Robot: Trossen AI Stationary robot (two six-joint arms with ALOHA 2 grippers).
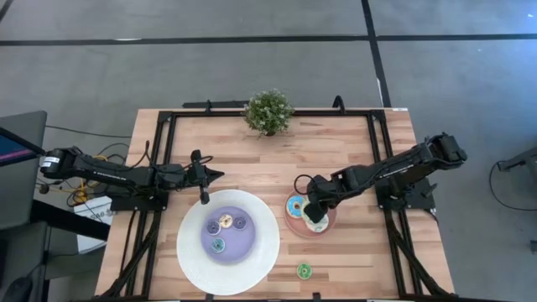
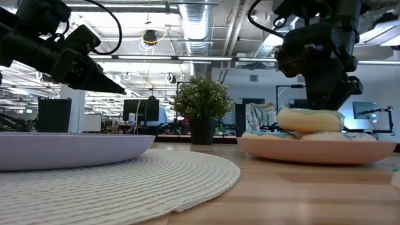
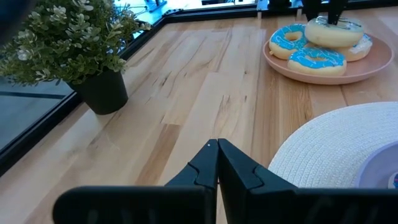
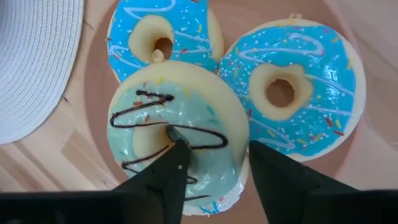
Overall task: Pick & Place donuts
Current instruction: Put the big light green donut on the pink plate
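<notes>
Four big donuts sit stacked on the pink plate point(image 1: 289, 223), right of table centre. The right gripper point(image 4: 214, 165) is straight above them, fingers spread, one fingertip point(image 4: 177, 149) at the hole of the top donut point(image 4: 177, 134), the other outside its rim, so the ring's side lies between the two. That top donut has pale green icing with a dark drizzle and rests on the other donuts point(image 4: 292, 90) beneath; it is not lifted clear in the low view, where it lies on the pile just under the gripper body. Whether the fingers actually press the ring cannot be told.

A lone tiny green donut point(image 1: 304, 270) lies on bare wood near the front edge, apart from both plates. Left of the pink plate, the large white-and-purple plate point(image 1: 256, 252) holds four tiny donuts point(image 1: 225, 222) on its purple centre.

The left gripper point(image 3: 217, 147) hovers beside that plate's back-left rim, fingers pressed together, holding nothing, well away from any donut. Farthest back, a small potted plant point(image 1: 268, 111) stands at the rear edge of the table point(image 1: 352, 159).
</notes>
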